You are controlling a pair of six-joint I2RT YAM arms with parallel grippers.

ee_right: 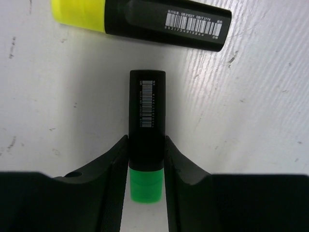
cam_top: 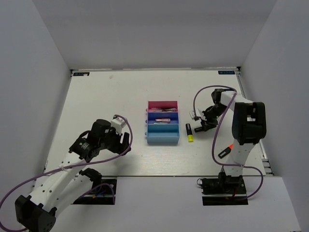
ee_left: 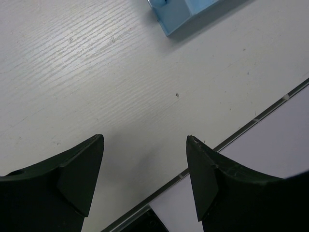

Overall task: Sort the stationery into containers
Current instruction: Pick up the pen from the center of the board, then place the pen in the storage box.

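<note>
Three joined trays stand mid-table: magenta-pink [cam_top: 162, 103], dark blue [cam_top: 150, 116], light blue [cam_top: 162, 138]. Small items lie in the magenta-pink and dark blue ones. My right gripper [cam_top: 199, 126] [ee_right: 147, 145] is shut on a black highlighter with a green cap [ee_right: 147, 116], low over the table just right of the trays. A yellow-capped highlighter [cam_top: 189, 132] [ee_right: 145, 17] lies close beside it. An orange-capped highlighter [cam_top: 225, 151] lies near the right arm's base. My left gripper [cam_top: 123, 140] [ee_left: 145, 145] is open and empty, left of the trays, near the front edge.
A corner of the light blue tray [ee_left: 188, 12] shows at the top of the left wrist view. The table's front edge strip [ee_left: 260, 116] runs just beyond the left fingers. White walls enclose the table on three sides.
</note>
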